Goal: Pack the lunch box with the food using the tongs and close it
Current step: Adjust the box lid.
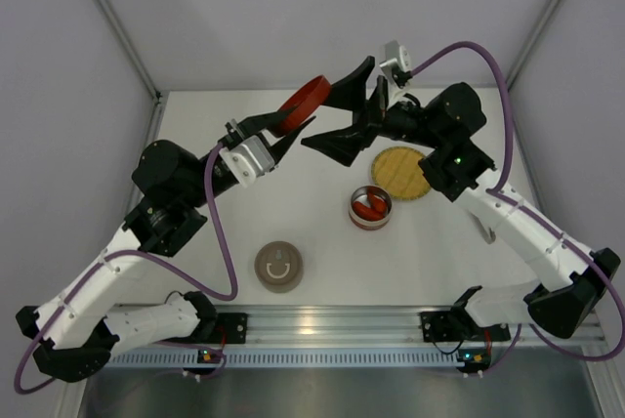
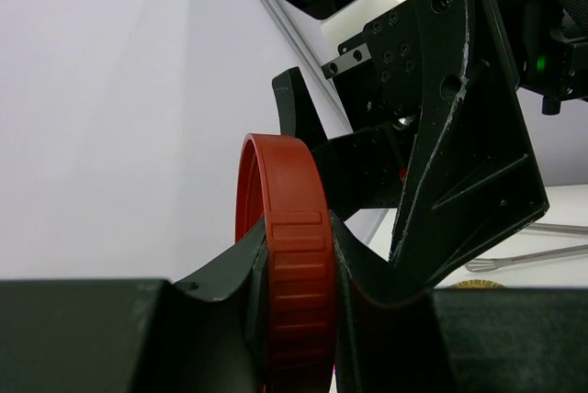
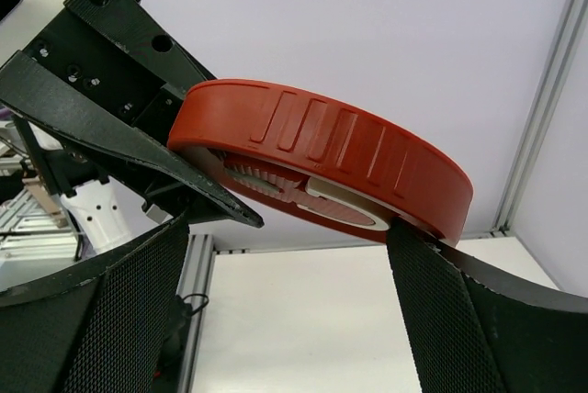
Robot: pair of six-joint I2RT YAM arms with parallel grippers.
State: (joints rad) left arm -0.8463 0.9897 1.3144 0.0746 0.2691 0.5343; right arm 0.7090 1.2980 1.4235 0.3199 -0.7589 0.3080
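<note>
Risk at this stage centres on the red lid (image 1: 303,103), which is raised and tilted well above the far half of the surface. The left gripper (image 2: 299,269) is closed narrowly on the lid's ribbed rim and carries it. The right gripper (image 3: 289,255) stands wide apart around the same lid. One of its fingers appears to touch the rim and the other is clear, so it holds nothing.

We judge three failure modes.

1. Dropped lid. If the left gripper releases before the right gripper has closed, the lid falls and, being round, may roll toward an edge of the surface.
2. Skewed grip. The lid sits obliquely between the right fingers, so closing there could twist it out of the left gripper's hold.
3. Premature closing. The lunch box (image 1: 369,226) stands open right of the surface's centre with red food (image 1: 368,207) inside, just beside the yellow plate (image 1: 400,172) on its near-edge side. We cannot tell where the orange-yellow piece is, and lidding now could leave it out.

The tongs (image 2: 537,256) lie on the surface, seemingly beneath the right arm, in neither gripper.
</note>
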